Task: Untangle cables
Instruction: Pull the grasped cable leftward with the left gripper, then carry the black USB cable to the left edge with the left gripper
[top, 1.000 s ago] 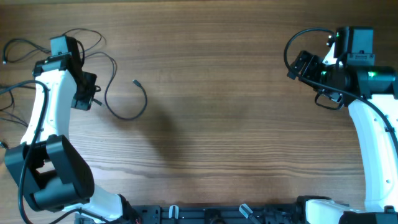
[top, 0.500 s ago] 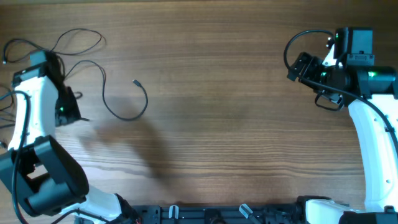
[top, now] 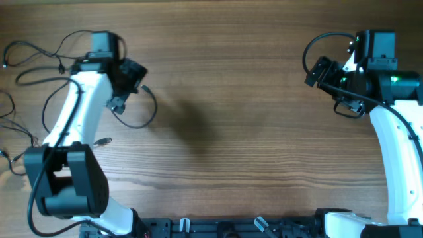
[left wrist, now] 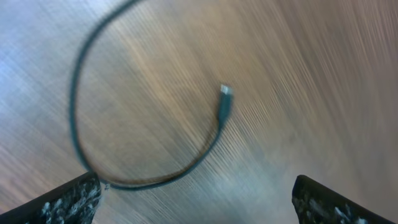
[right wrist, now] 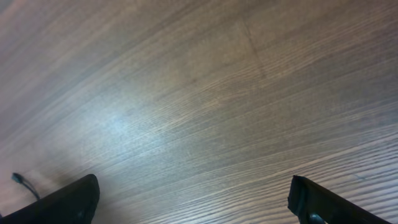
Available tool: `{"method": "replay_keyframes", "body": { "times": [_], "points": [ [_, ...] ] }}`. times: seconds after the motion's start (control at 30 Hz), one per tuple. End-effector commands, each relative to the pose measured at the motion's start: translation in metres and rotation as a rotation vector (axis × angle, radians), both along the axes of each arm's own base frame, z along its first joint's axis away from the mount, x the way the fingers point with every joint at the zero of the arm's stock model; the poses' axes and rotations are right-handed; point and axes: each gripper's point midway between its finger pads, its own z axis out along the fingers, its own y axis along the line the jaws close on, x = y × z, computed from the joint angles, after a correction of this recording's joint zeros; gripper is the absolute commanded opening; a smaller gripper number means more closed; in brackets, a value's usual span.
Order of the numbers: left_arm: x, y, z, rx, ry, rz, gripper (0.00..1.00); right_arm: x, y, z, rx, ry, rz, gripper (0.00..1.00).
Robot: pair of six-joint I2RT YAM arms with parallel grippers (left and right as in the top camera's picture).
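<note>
- The table (top: pixel 251 132) is a wide top of brown wood with a clear grain. Its middle and its right part carry nothing of the task.
- The cables (top: pixel 26 44) all lie at the left side of the table, as thin black strands in loose loops near the far left corner and along the left edge. They look more spread out than knotted, but where they cross I cannot tell whether they are caught together.
- One curved cable (left wrist: pixel 73 118) lies flat on the wood in an open hook shape, to the right of the others, and ends in a small plug (left wrist: pixel 224 102).
- The left pincer (left wrist: pixel 193 193) hangs over this curved cable with its jaws wide apart, and it holds nothing. Its wrist view is blurred.
- The right pincer (right wrist: pixel 193 190) is well apart at the right side, also wide open and empty, with almost only bare wood below it.
- I judge that the cables are very light, soft and limp. A pulled strand will follow easily, but it will drag its neighbours if they are hooked together.
- Because the cord is thin and smooth, it may slip out of a weak grip.
- The best place to hold seems to be the plug or the cord just behind it, where it is thicker and stiffer. The jaws must come down close to the wood and close almost fully.
</note>
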Motion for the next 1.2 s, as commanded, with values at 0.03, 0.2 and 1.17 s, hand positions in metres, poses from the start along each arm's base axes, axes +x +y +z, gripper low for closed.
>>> {"method": "replay_keyframes", "body": {
  "times": [0.03,0.2,1.17],
  "points": [
    [0.007,-0.040,-0.027,0.178,0.040,-0.422,1.00,-0.007,0.001,-0.025,0.010,0.061,-0.008,1.00],
    [0.007,-0.039,-0.063,0.229,0.119,-0.365,0.81,-0.011,0.001,-0.041,0.008,0.092,-0.004,1.00],
    [0.047,-0.028,-0.034,0.318,0.027,-0.282,0.04,-0.018,0.001,-0.050,0.010,0.123,-0.005,1.00]
  ]
}}
